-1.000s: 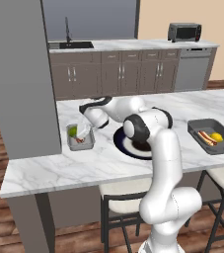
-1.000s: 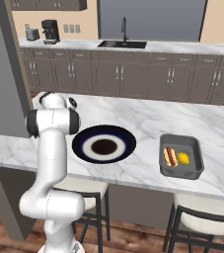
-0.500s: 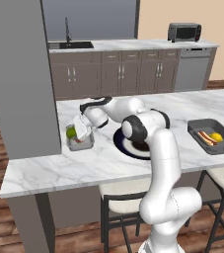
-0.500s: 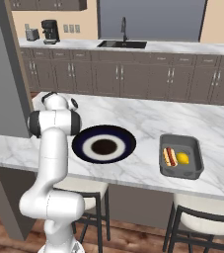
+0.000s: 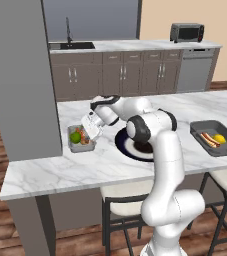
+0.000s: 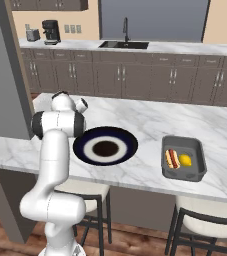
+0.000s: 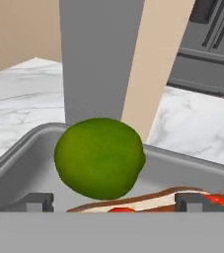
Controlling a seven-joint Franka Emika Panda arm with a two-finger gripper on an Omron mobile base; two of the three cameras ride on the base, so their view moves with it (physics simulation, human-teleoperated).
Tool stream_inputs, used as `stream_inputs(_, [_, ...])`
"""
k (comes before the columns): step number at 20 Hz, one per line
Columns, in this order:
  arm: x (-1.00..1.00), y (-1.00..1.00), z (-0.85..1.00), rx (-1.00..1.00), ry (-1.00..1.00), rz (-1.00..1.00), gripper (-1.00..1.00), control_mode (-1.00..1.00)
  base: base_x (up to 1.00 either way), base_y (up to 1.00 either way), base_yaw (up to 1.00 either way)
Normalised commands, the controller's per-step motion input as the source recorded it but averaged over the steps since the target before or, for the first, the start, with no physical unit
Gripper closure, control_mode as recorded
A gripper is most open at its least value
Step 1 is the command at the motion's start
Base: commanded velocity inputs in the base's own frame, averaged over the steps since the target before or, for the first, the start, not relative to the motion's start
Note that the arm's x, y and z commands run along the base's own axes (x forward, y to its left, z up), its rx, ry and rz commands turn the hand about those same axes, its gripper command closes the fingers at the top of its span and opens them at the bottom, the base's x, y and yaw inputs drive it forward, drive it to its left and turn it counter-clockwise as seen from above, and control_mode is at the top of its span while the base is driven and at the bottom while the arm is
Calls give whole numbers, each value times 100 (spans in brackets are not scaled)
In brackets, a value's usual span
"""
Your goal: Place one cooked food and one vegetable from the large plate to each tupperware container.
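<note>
On the marble counter (image 5: 100,165), the gripper (image 5: 92,131) hangs over the left tray (image 5: 73,147) near the counter's left end, its jaws spread wide with nothing between them. That tray holds a green round vegetable (image 7: 99,157) and a reddish cooked piece (image 7: 148,201) just beside it. The large plate (image 6: 87,142) lies bare at the counter's middle, and the right tray (image 6: 197,160), near the right end, holds a hot dog (image 6: 172,158) and a yellow lemon-like piece (image 6: 185,160).

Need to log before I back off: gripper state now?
Gripper: open, holding nothing; fingertips straddle the red-and-white food in the left tray, beside the green vegetable.
</note>
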Motion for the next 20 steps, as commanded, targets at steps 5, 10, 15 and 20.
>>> stream_inputs(5, [-68, -58, -74, -3, 0, 2, -100, -100, 0, 0, 0])
stream_inputs(10, [-39, -13, -6, -4, -8, 0, -100, -100, 0, 0, 0])
stream_inputs(15, [-32, -6, 75, 2, -8, 0, -100, -100, 0, 0, 0])
stream_inputs(20, [-60, -37, 47, 0, -6, 0, -100, -100, 0, 0, 0])
